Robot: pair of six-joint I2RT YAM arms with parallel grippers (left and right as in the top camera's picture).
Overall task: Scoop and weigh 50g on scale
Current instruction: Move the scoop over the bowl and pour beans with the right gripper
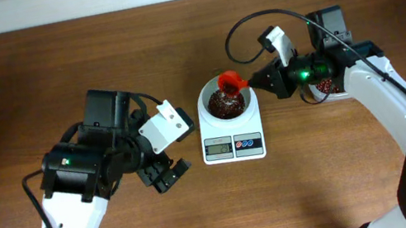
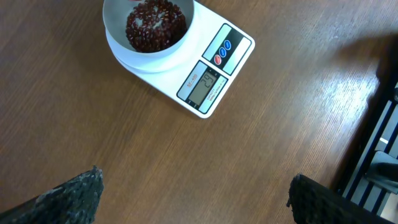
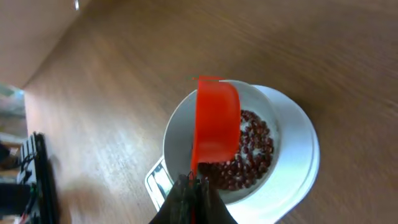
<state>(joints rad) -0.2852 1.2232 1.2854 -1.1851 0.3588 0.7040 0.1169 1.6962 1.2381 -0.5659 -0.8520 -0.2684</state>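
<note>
The white scale [image 1: 234,147] stands mid-table, its round bowl [image 1: 225,102] holding a heap of red beans [image 2: 155,25]. My right gripper [image 1: 257,81] is shut on the handle of a red scoop [image 1: 230,83], which hangs tipped over the bowl; from the right wrist the scoop [image 3: 216,124] covers the left part of the beans [image 3: 249,155]. My left gripper [image 1: 165,176] hovers open over bare table left of the scale, with nothing between its fingertips [image 2: 74,193]. The scale's display [image 2: 204,85] faces it.
A container of red beans [image 1: 326,87] sits at the right, mostly hidden under my right arm. A black cable [image 1: 243,31] loops above the right gripper. Dark equipment [image 2: 379,149] stands at the table's right edge in the left wrist view.
</note>
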